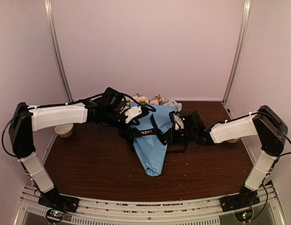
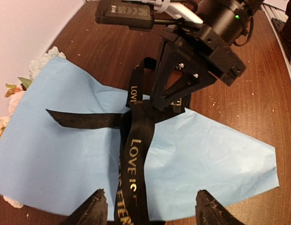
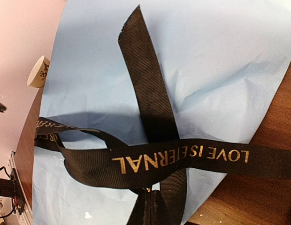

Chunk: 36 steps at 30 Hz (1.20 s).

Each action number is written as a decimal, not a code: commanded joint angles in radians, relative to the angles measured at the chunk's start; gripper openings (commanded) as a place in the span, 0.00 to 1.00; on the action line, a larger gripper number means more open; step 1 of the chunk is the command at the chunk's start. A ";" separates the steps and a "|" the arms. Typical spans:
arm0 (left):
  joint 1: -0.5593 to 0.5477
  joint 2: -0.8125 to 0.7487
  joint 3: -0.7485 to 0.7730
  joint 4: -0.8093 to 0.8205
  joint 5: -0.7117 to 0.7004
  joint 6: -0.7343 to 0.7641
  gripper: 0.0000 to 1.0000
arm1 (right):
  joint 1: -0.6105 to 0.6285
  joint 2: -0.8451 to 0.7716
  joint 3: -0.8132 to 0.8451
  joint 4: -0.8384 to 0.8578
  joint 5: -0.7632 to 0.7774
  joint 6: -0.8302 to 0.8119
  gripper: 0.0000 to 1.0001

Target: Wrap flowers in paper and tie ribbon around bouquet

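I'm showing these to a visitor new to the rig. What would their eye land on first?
The light blue paper cone lies centred on the table, tip toward the near edge, with flower heads peeking out at its far end. A black ribbon with gold lettering, LOVE IS ETERNAL, crosses its middle. The right gripper is shut on the ribbon; the left gripper hangs open over it.

A small cream cup point(image 1: 65, 131) stands on the dark brown wooden table point(image 1: 89, 164), close to the pale left wall point(image 1: 23, 56).
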 commanded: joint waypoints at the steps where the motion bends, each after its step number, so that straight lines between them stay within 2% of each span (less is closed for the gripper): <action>1: 0.057 -0.155 -0.144 0.035 -0.039 0.027 0.63 | -0.017 -0.035 -0.001 -0.014 -0.049 -0.035 0.00; 4: 0.110 -0.171 -0.261 0.131 -0.168 0.013 0.43 | -0.018 -0.029 0.015 -0.021 -0.065 -0.046 0.00; 5: 0.124 -0.153 -0.278 0.137 -0.191 0.014 0.40 | -0.017 -0.028 0.018 -0.023 -0.067 -0.047 0.00; 8: 0.122 -0.087 -0.299 0.157 -0.222 0.036 0.44 | -0.018 -0.027 0.024 -0.026 -0.068 -0.054 0.00; 11: 0.114 -0.063 -0.319 0.218 -0.159 0.086 0.48 | -0.019 -0.031 0.031 -0.035 -0.069 -0.059 0.00; 15: 0.115 -0.025 -0.345 0.269 -0.151 0.140 0.51 | -0.019 -0.051 0.030 -0.037 -0.069 -0.059 0.00; 22: 0.111 0.066 -0.300 0.310 -0.120 0.108 0.61 | -0.019 -0.061 0.035 -0.046 -0.069 -0.070 0.00; 25: 0.100 0.111 -0.263 0.305 -0.135 0.106 0.61 | -0.020 -0.065 0.033 -0.046 -0.075 -0.071 0.00; 26: 0.096 0.127 -0.249 0.302 -0.158 0.099 0.58 | -0.019 -0.065 0.034 -0.046 -0.078 -0.073 0.00; 28: 0.097 0.149 -0.227 0.298 -0.202 0.083 0.45 | -0.019 -0.068 0.035 -0.047 -0.086 -0.075 0.00; 31: 0.097 0.142 -0.228 0.300 -0.199 0.082 0.15 | -0.020 -0.071 0.049 -0.079 -0.111 -0.075 0.00; 32: 0.097 0.131 -0.236 0.306 -0.201 0.077 0.02 | -0.020 -0.076 0.060 -0.109 -0.131 -0.076 0.00; 36: 0.106 0.072 -0.288 0.343 -0.255 0.038 0.00 | -0.019 -0.126 0.103 -0.277 -0.264 -0.117 0.00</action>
